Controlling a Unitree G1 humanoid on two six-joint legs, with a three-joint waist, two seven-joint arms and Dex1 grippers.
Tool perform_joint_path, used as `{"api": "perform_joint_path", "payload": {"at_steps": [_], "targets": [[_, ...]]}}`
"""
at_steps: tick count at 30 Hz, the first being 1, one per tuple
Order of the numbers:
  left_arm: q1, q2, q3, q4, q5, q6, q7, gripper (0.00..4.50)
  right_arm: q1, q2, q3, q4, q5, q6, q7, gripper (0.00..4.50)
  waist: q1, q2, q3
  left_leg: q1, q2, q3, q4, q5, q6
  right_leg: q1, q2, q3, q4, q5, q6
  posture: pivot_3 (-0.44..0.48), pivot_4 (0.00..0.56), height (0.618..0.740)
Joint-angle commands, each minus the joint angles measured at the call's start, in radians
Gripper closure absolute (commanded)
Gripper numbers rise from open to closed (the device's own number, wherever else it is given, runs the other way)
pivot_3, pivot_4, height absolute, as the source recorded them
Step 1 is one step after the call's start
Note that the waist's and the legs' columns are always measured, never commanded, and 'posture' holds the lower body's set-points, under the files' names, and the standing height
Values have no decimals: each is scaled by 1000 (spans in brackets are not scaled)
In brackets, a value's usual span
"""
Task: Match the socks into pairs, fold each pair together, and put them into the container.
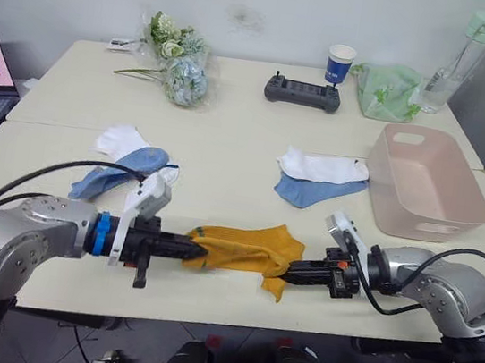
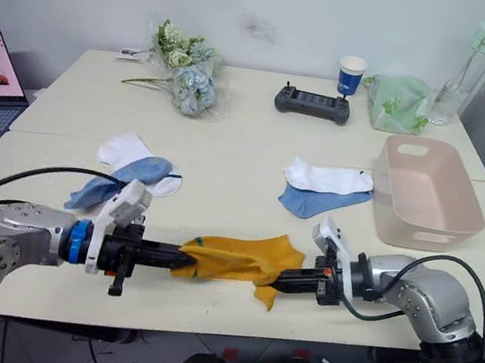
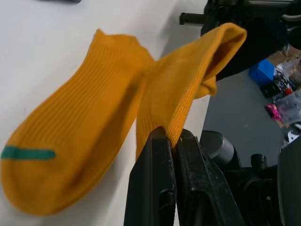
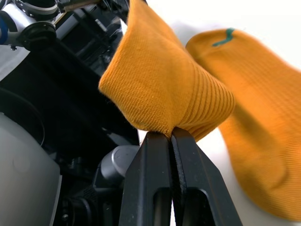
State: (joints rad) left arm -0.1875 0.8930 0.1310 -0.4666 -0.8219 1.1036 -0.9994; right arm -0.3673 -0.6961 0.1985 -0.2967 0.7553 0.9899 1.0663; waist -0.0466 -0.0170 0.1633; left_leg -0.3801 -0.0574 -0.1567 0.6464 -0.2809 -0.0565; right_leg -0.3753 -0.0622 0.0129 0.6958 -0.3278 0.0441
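1. The left claw (image 1: 189,250) is pinched tight on one end of a mustard-orange sock (image 1: 247,247); its fingers (image 3: 157,188) clamp the ribbed fabric between them.
2. The right claw (image 1: 295,271) is closed on the opposite end of the same sock, held at the near edge of the surface (image 1: 228,157).
3. A second mustard-orange sock with a green stripe (image 3: 70,155) lies flat just beside it.
4. Further back, a white sock (image 1: 324,167) overlaps a light blue sock (image 1: 313,191), just beside the pink container (image 1: 427,183).
5. On the left, another white sock (image 1: 120,140) lies under another light blue sock (image 1: 117,173).
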Motion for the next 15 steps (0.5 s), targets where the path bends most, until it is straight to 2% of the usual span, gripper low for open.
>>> {"api": "perform_joint_path", "payload": {"at_steps": [1,7,11,15], "targets": [[-4,-17,-31,16,28,-26,44,4500,-28,-2,-10,44,-18,-33,27,3770,3,0,0,0,0,0,0,0,0,0,0,0,0,0,0,0,150,740],[-66,-41,-50,76,16,-14,70,4500,-45,-23,-61,132,-69,-91,24,1716,8,0,0,0,0,0,0,0,0,0,0,0,-1,0,0,0,150,740],[-107,-52,-68,127,30,-4,90,4500,-43,-4,-107,164,-101,-131,-29,337,9,0,0,0,0,1,0,0,-1,0,0,0,-1,0,0,0,150,740],[-142,-65,-66,153,13,33,105,4500,12,-3,-177,55,-52,-94,-77,337,11,0,0,-1,0,1,0,0,-1,0,0,0,-1,0,0,0,150,740]]}}
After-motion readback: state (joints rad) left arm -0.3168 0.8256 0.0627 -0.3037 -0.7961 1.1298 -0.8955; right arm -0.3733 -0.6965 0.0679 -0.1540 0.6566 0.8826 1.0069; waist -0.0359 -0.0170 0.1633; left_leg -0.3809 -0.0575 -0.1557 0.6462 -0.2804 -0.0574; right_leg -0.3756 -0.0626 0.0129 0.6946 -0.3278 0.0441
